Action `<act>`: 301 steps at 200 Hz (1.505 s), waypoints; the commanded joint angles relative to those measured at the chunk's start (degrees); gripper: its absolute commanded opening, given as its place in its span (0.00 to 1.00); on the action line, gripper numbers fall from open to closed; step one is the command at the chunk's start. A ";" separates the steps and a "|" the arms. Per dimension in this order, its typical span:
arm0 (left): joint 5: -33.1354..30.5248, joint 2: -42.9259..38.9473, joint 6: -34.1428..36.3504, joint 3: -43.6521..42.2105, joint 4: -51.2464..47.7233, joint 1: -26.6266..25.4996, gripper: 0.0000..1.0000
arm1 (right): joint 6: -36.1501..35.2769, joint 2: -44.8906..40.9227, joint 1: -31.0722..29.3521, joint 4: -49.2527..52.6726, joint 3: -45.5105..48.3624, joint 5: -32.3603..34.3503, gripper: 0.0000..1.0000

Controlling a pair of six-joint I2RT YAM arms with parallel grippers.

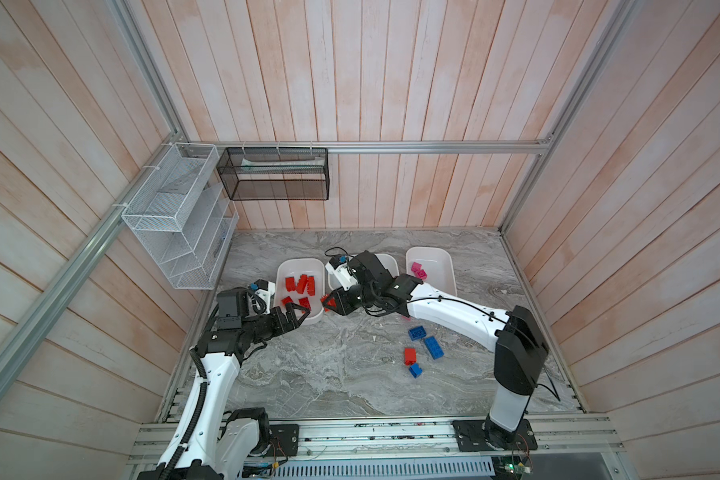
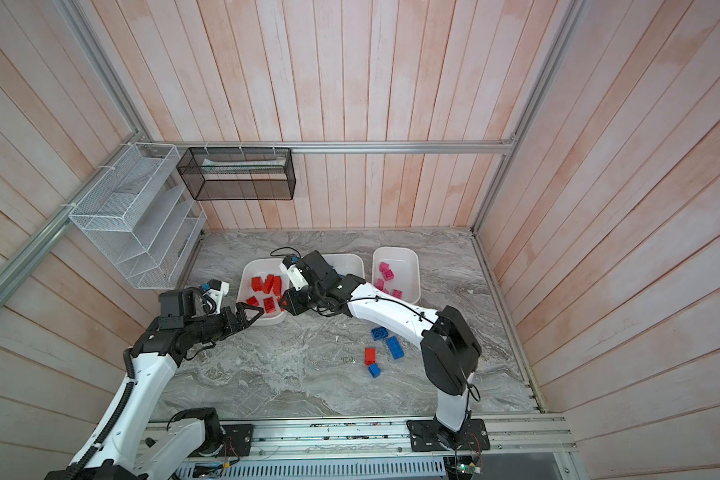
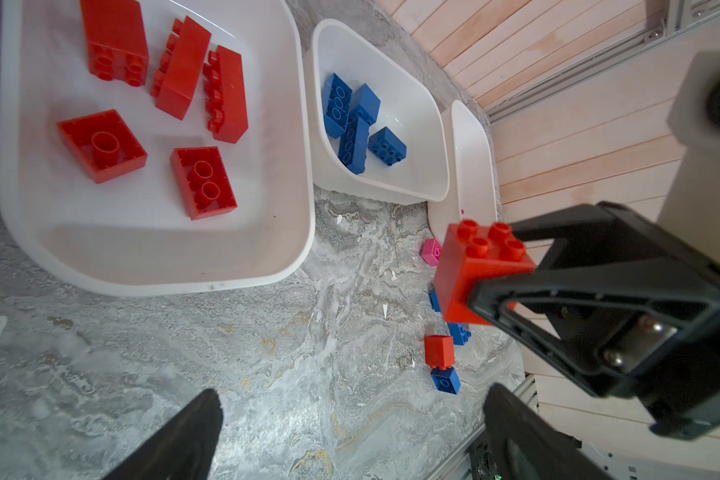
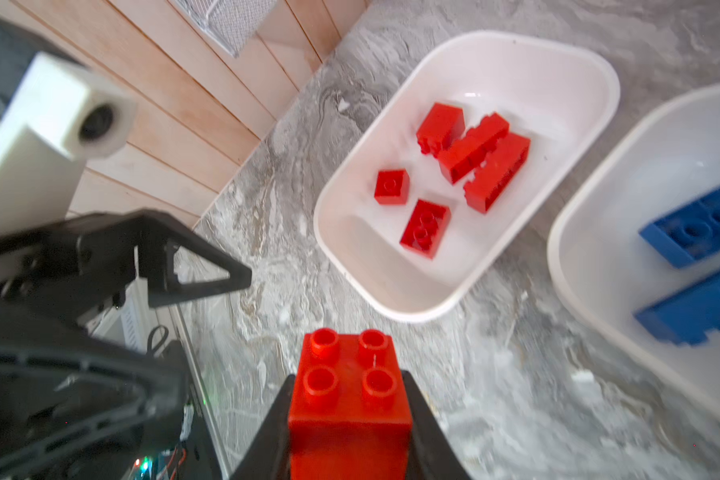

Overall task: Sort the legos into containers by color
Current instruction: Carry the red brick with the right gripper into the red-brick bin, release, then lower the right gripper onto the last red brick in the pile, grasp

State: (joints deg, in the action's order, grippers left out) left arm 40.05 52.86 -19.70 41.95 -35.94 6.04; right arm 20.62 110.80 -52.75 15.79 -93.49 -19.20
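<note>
As the right gripper (image 4: pixel 348 380) clamps a square red brick (image 4: pixel 350 419) aloft beside the tub of red bricks (image 4: pixel 395 311), the left gripper (image 3: pixel 350 419) hangs close by, its jaws spread wide and empty. The wrist views lay bare the blue bricks (image 3: pixel 352 124) in the middle tub (image 3: pixel 391 195), which the right arm (image 1: pixel 445 307) largely hides in both top views.

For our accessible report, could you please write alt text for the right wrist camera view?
The right gripper holds a red four-stud lego between its fingers over a grey marbled table. Beyond it, one white tub holds five red legos, a neighbouring tub holds blue legos, and the open left gripper hovers nearby.
</note>
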 commanded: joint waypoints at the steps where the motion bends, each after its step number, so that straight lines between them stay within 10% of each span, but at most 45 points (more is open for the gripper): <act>1: 0.29 -0.85 0.72 1.36 -1.36 1.47 1.00 | -2.19 5.83 0.46 -0.19 -5.19 -1.43 0.19; 87: 3.41 0.29 -0.28 -0.48 0.52 1.97 1.00 | -9.55 22.64 0.28 9.03 -22.46 10.99 0.23; 164: 4.11 0.65 -0.17 -0.03 0.67 2.05 1.00 | -11.96 20.41 1.67 13.90 -27.34 16.49 0.54; 231: 9.38 2.24 -0.91 -0.08 2.33 1.88 1.00 | -10.08 -8.14 3.01 14.94 4.65 19.44 0.61; 301: 11.27 2.84 -1.51 0.10 2.54 -0.60 0.99 | 17.48 -34.19 1.07 24.28 35.21 24.89 0.65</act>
State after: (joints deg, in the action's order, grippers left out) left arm 49.54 55.31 -20.82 41.93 -34.89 6.61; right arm 24.91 80.53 -50.11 34.48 -63.90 1.54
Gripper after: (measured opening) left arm 0.993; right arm 0.643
